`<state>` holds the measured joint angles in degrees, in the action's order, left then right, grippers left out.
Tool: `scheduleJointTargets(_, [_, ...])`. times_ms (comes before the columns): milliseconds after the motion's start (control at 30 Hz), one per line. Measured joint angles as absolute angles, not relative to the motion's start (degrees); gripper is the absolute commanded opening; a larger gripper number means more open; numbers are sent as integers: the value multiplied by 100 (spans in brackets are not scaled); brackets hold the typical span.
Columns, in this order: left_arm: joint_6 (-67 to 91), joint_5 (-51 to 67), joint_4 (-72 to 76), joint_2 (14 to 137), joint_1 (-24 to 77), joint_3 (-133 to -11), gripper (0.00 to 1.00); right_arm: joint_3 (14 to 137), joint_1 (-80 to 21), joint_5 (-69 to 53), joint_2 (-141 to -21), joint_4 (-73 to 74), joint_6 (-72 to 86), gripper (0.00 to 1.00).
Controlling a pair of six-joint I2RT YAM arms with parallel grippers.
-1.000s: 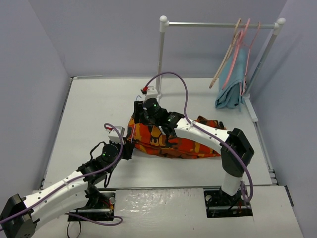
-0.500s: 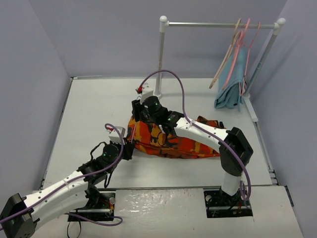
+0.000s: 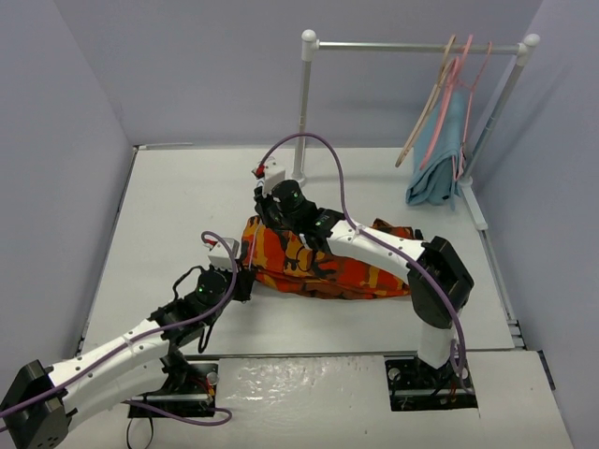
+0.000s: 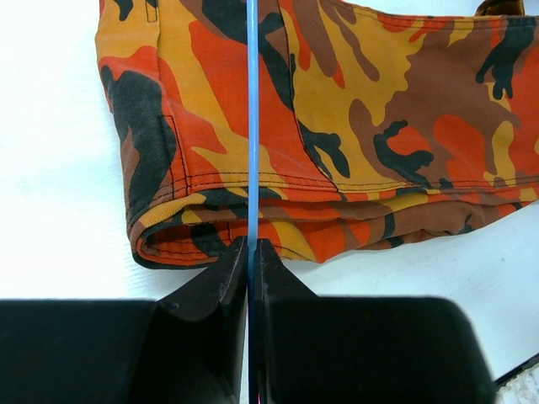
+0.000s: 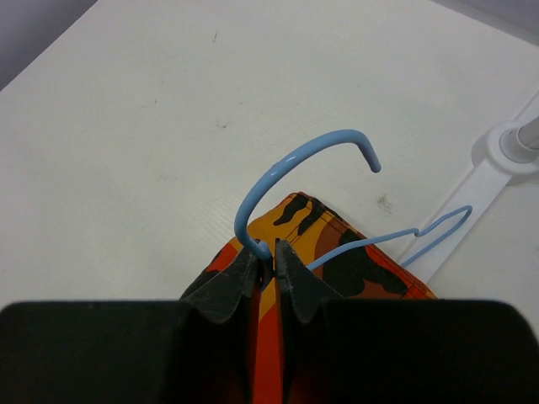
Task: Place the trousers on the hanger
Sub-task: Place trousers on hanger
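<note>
Over the folded end of the trousers, left gripper and right gripper pinch the hanger, table wide around.

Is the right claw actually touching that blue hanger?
Touching. The right wrist view shows the right gripper clamped on the hanger wire, with no gap.

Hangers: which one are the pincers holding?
The light-blue wire hanger, held above the trousers; the left pincer and right pincer are both shut on it. The tan hanger and pink hanger hang on the rail.
</note>
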<state>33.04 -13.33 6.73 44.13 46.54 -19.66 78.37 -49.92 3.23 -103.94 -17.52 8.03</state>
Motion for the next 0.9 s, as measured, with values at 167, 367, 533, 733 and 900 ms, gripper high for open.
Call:
scheduleJointTargets(167, [3338, -1289, 585, 4423, 4654, -2079, 44, 7824, -4965, 346, -10392, -1817, 613, 0])
scheduleJointTargets(367, [3620, -1171, 4, 4406, 4680, -2643, 74, 7534, -4873, 62, -10235, -1898, 445, 0])
scheduleJointTargets(533, [3948, -1349, -834, 4253, 4642, -3319, 77, 7209, -4707, -344, -9882, -1923, 376, 0])
scheduleJointTargets(733, [4403, -1067, -1677, 4309, 3689, -3740, 78, 6949, -4546, -829, -9489, -1897, 376, 0])
scheduleJointTargets(900, [4748, -29, -1758, 5086, 2319, -3749, 78, 6839, -4530, -1111, -9415, -1904, 373, 0])
